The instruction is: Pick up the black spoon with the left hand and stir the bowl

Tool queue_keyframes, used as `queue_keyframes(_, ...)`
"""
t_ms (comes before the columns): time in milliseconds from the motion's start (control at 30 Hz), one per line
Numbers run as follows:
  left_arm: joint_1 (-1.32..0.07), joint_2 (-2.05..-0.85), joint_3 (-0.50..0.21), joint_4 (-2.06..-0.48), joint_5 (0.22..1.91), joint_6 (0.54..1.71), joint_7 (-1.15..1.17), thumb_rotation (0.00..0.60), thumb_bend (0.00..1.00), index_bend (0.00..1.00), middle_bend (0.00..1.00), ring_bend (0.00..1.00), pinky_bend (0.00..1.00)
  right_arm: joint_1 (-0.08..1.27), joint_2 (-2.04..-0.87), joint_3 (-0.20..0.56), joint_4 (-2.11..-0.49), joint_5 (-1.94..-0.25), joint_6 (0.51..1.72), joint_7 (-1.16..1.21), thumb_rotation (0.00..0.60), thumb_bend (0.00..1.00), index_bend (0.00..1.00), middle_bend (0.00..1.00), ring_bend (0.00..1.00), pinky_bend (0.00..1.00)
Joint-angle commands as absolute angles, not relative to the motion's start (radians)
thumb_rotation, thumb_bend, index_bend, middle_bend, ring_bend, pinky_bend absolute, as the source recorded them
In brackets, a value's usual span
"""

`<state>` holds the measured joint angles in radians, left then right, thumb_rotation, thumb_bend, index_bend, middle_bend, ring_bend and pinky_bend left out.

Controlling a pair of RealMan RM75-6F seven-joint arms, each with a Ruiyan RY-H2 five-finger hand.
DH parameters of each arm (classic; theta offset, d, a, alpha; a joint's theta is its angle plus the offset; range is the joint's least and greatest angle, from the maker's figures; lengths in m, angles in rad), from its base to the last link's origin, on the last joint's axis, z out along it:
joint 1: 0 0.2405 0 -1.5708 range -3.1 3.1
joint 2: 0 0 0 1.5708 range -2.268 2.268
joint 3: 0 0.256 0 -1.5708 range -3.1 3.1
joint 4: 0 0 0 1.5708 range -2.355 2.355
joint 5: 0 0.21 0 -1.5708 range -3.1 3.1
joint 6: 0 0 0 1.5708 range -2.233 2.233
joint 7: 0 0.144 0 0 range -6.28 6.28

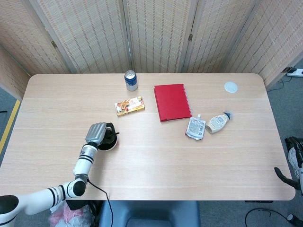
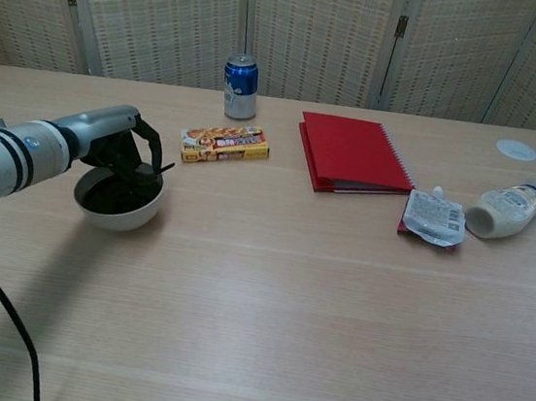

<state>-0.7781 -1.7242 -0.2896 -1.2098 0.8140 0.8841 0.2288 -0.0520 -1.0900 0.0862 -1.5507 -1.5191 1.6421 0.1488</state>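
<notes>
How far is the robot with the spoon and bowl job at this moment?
Done: the pickup. The left hand already holds the black spoon, a dark handle showing to the right of its fingers. In hand: the hand is over the bowl with the spoon reaching inside, so stirring looks under way. Left: finishing the stir. The right hand waits at the table's edge.
</notes>
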Motion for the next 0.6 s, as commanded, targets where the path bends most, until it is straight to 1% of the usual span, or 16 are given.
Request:
queue_keyframes(33, -0.766, -1.704, -0.291, -1.223, 0.811, 0.893, 0.226, 0.6, 0.48, 0.68, 1.0, 0.94, 1.0, -0.05, -1.09, 0.087, -1.55, -1.521, 1.64, 0.148, 0.6, 0.14, 0.0, 0.11, 0.15, 0.08)
queue_keyframes(133, -0.745, -1.667, -0.277, -1.27, 0.829, 0.897, 0.218, 0.6, 0.48, 0.64, 0.98, 0.94, 1.0, -0.045, -1.089, 0.089, -1.55, -1.522, 1.636, 0.148, 0.6, 0.14, 0.0, 0.11, 0.15, 0.08)
queue_keyframes(167, -0.737, -1.651, -0.269, -1.293, 0.836, 0.895, 0.215, 0.6, 0.48, 0.59, 0.97, 0.94, 1.0, -0.043, -1.09, 0.09, -1.55, -1.523, 1.634, 0.148, 0.6, 0.14, 0.0, 0.11, 0.15, 0.08)
queue_keyframes(200, -0.731, -1.638, -0.263, -1.311, 0.841, 0.893, 0.215, 0.6, 0.47, 0.53, 0.95, 0.93, 1.0, -0.041, -1.09, 0.091, -1.551, -1.524, 1.633, 0.147, 0.6, 0.14, 0.0, 0.11, 0.15, 0.08)
queue_keyframes(267, -0.721, -1.615, -0.253, -1.35, 0.851, 0.9, 0.216, 0.6, 0.37, 0.34, 0.92, 0.92, 1.0, -0.036, -1.091, 0.091, -1.551, -1.529, 1.63, 0.145, 0.6, 0.14, 0.0, 0.11, 0.15, 0.08)
queue_keyframes(333, -0.711, -1.602, -0.251, -1.379, 0.864, 0.917, 0.21, 0.6, 0.28, 0.2, 0.9, 0.92, 1.0, -0.032, -1.091, 0.092, -1.554, -1.532, 1.627, 0.142, 0.6, 0.14, 0.0, 0.11, 0.15, 0.08)
queue_keyframes(367, -0.705, -1.592, -0.251, -1.395, 0.872, 0.928, 0.205, 0.6, 0.26, 0.14, 0.89, 0.91, 1.0, -0.029, -1.09, 0.093, -1.556, -1.533, 1.625, 0.14, 0.6, 0.14, 0.0, 0.11, 0.15, 0.08)
queue_keyframes(400, -0.7, -1.584, -0.252, -1.408, 0.879, 0.935, 0.201, 0.6, 0.26, 0.12, 0.88, 0.91, 1.0, -0.028, -1.089, 0.094, -1.558, -1.533, 1.624, 0.139, 0.6, 0.14, 0.0, 0.11, 0.15, 0.08)
queue_keyframes(467, -0.686, -1.565, -0.257, -1.435, 0.898, 0.96, 0.185, 0.6, 0.25, 0.06, 0.8, 0.86, 0.99, -0.024, -1.086, 0.096, -1.562, -1.535, 1.624, 0.136, 0.6, 0.14, 0.0, 0.11, 0.15, 0.08)
queue_keyframes(500, -0.68, -1.554, -0.258, -1.446, 0.908, 0.971, 0.178, 0.6, 0.25, 0.05, 0.77, 0.84, 0.98, -0.023, -1.084, 0.097, -1.564, -1.536, 1.624, 0.135, 0.6, 0.14, 0.0, 0.11, 0.15, 0.08)
queue_keyframes(567, -0.661, -1.522, -0.26, -1.478, 0.929, 0.997, 0.161, 0.6, 0.25, 0.03, 0.64, 0.72, 0.92, -0.02, -1.079, 0.099, -1.569, -1.537, 1.624, 0.132, 0.6, 0.14, 0.0, 0.11, 0.15, 0.08)
queue_keyframes(600, -0.651, -1.508, -0.26, -1.491, 0.938, 1.012, 0.154, 0.6, 0.25, 0.03, 0.61, 0.68, 0.89, -0.019, -1.077, 0.099, -1.571, -1.538, 1.622, 0.131, 0.6, 0.14, 0.0, 0.11, 0.15, 0.08)
